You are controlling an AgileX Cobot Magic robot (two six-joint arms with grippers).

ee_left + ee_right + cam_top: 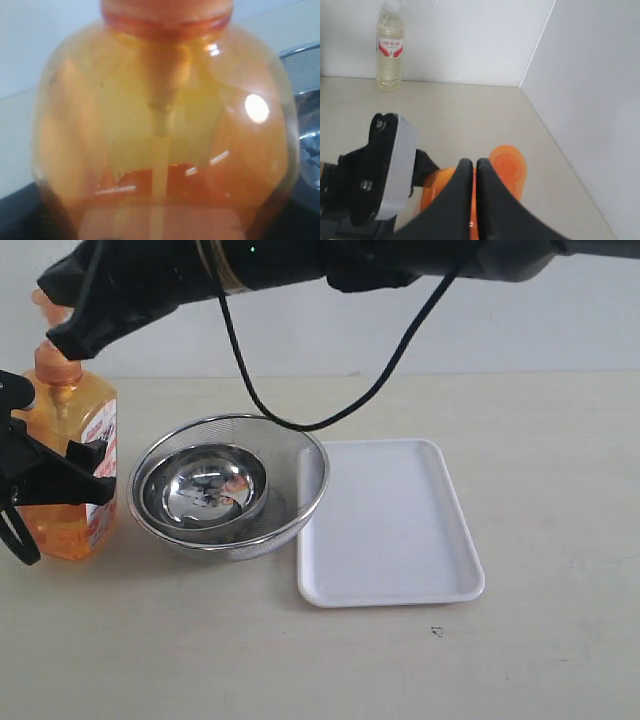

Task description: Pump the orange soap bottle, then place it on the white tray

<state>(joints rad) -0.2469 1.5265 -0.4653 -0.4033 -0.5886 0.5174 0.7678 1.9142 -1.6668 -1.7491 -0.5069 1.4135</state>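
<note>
The orange soap bottle (68,430) stands upright at the table's left edge and fills the left wrist view (165,125). My left gripper (92,475) is shut around its body, with black fingers against the label side. My right arm reaches across from the upper right. Its gripper (62,340) is shut, and the tips rest on the orange pump head (509,167). In the right wrist view the two black fingers (465,175) touch each other right above the pump. The white tray (390,530) lies flat right of centre with nothing on it.
A round steel mesh strainer (312,465) sits between bottle and tray, touching the tray's left rim, with a shiny steel bowl (205,485) inside. A black cable (300,425) hangs from the right arm over the strainer. A pale drink bottle (390,50) stands by the wall.
</note>
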